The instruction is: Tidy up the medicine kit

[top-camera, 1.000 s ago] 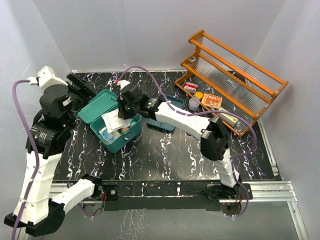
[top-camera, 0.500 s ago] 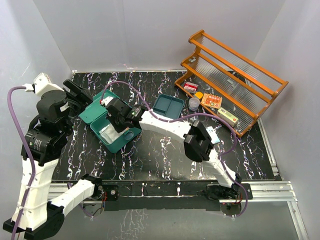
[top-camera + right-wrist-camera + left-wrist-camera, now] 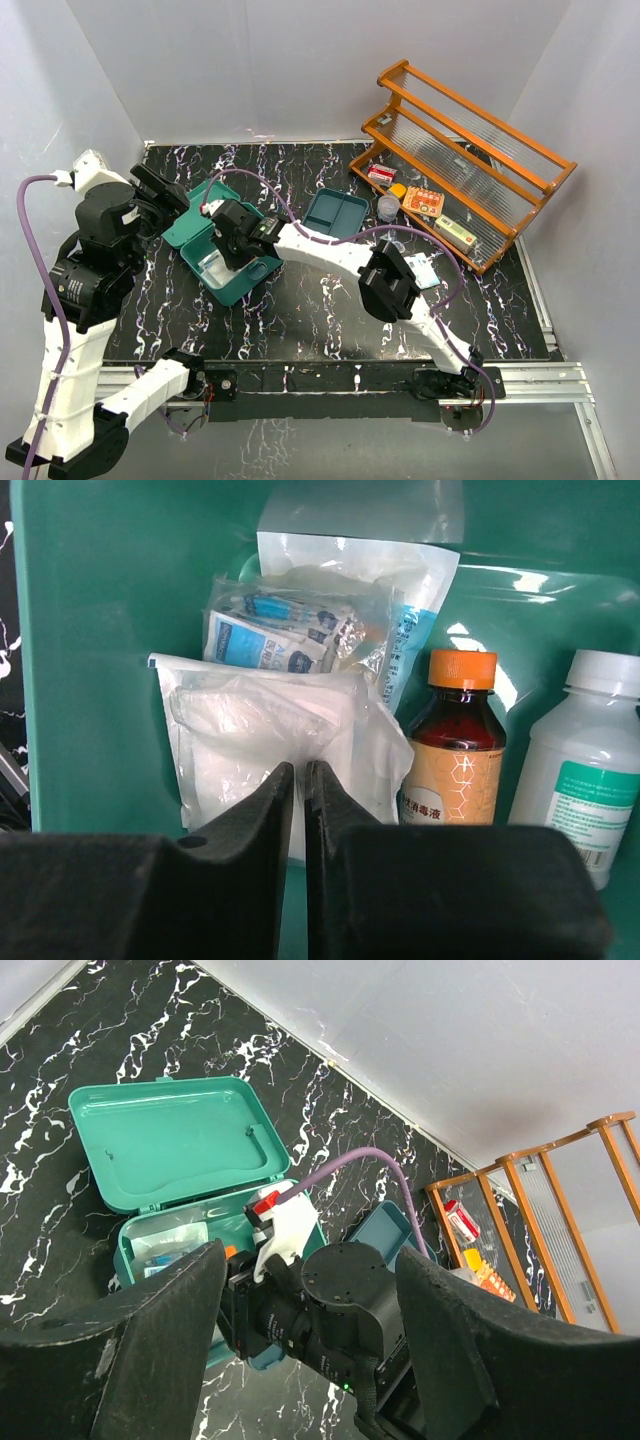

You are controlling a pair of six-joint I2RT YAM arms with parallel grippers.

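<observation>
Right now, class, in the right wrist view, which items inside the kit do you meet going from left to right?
white pouch → brown bottle → white bottle

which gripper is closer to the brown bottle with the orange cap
Right. The right gripper is down inside the open medicine kit, jaws just letting go of the white packet beside the brown bottle. The left gripper hangs higher up, off its lid side, jaws open.
</observation>
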